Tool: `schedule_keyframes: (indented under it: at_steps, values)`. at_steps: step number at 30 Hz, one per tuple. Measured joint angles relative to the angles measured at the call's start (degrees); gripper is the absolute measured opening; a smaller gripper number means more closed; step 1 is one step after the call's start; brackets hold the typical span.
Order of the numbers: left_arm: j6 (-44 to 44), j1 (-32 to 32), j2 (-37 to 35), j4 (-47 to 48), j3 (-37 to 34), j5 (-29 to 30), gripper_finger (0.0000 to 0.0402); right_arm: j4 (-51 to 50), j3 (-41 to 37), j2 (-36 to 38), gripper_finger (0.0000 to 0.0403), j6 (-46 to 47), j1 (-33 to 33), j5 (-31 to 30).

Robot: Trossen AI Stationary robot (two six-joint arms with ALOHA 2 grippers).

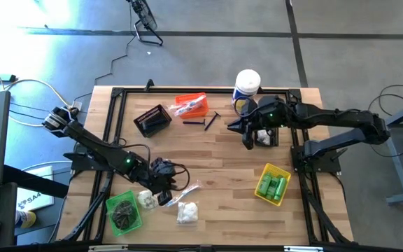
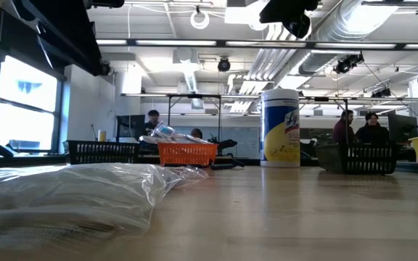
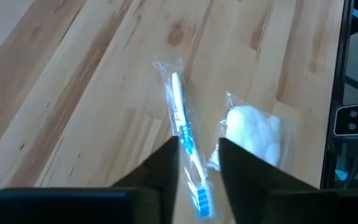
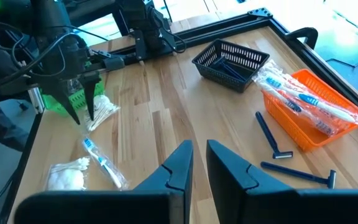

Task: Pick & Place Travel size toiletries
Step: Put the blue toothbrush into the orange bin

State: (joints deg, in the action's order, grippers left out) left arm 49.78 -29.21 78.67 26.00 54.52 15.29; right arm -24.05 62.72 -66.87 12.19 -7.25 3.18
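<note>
A blue-and-white toothbrush in a clear wrap (image 3: pixel 180 118) lies flat on the wooden table near its front edge. My left gripper (image 3: pixel 199 158) hangs just above it, open, with one finger on either side of the brush's head end; in the right wrist view the left gripper (image 4: pixel 82 118) is clear of the toothbrush (image 4: pixel 101 163). A small bag of white puffs (image 3: pixel 253 130) lies beside the brush. My right gripper (image 4: pixel 199 149) waits above the table's far right, open by a narrow gap, with nothing between its fingers.
The green bin (image 1: pixel 124 212) with dark bundles sits at the front left, with a packet of white sticks (image 4: pixel 101 109) next to it. Also on the table are the black bin (image 1: pixel 152 120), the orange bin (image 1: pixel 191 105) with wrapped brushes, two razors (image 1: pixel 205 120), a white canister (image 1: pixel 247 84) and the yellow bin (image 1: pixel 273 183) of green bottles.
</note>
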Motion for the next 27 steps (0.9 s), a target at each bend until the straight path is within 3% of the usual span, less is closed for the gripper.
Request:
schedule_keyframes:
  at_steps: [5, 9, 16, 27]
  values:
    - [0.0, 0.0, 0.0, -0.1, 0.0, -3.8, 0.0182, -1.1, 0.0, 0.0, 0.0038, 0.0, 0.0, 0.0]
    - [0.0, 0.0, 0.4, 0.1, 0.0, -5.7, 0.0214, -2.1, 0.0, 0.0, 0.0038, 0.0, 0.0, 0.0]
    - [0.0, -0.1, 6.1, -0.9, 0.0, -6.3, 0.0220, -2.5, 0.0, 0.0, 0.0038, 0.0, 0.0, 0.0]
    - [1.1, -0.1, 16.4, -10.2, 0.0, -14.8, 0.0220, -3.6, 0.0, 0.0, 0.0038, 0.0, 0.0, 0.0]
